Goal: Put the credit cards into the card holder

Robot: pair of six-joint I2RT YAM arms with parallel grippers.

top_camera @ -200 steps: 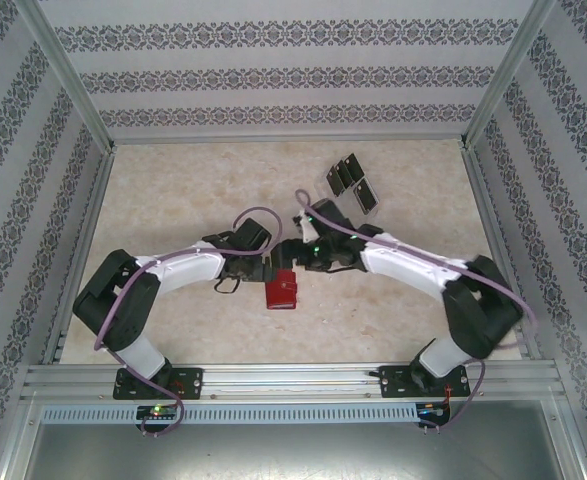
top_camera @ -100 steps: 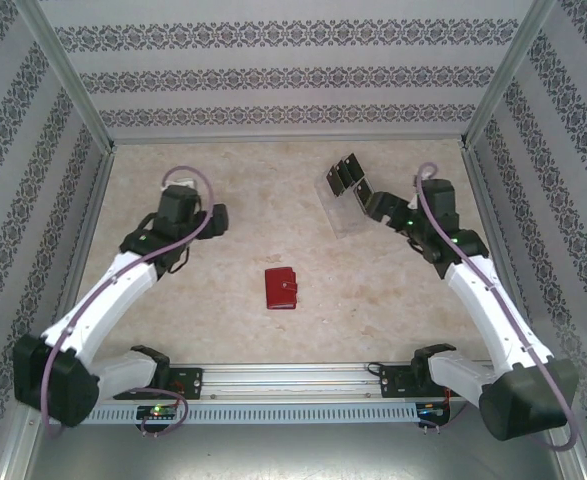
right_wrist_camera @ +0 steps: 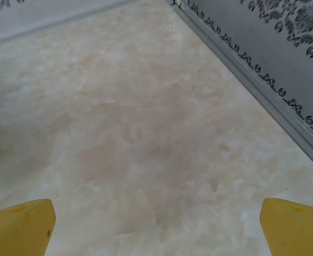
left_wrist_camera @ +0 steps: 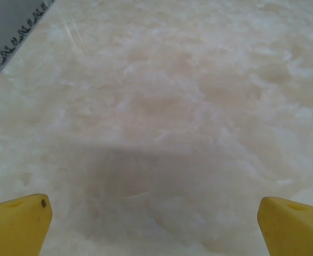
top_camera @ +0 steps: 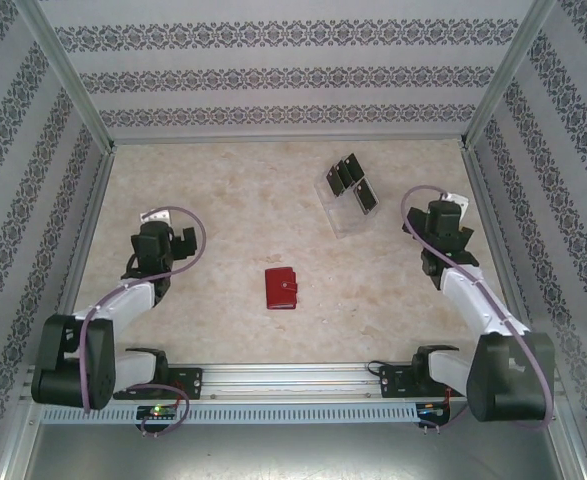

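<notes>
Our left gripper (left_wrist_camera: 156,234) is released, its yellow fingertips (left_wrist_camera: 15,226) spread wide over bare marble-patterned table (top_camera: 223,190) with nothing between them. Our right gripper (right_wrist_camera: 156,229) is the same: jaws wide apart, empty, looking along the table toward the right-hand wall. From above, we see both arms folded back to their own sides, each well apart from anything the task concerns.

Moving outward, the card holder (top_camera: 281,288) lies alone in the middle of the table, between the two arms and touched by neither. It looks folded shut, its snap tab (top_camera: 295,288) on the right edge. Whether anything is already inside it we cannot tell.

Farther back and to the right, the credit cards (top_camera: 351,183) stand as several small black rectangles in the clear slotted stand (top_camera: 341,215), nearer our right arm than our left.

We judge the task as barely begun, if at all: the cards we can see are all in the stand. What is left, as we read it, is opening the holder, lifting each card out and sliding it in.
</notes>
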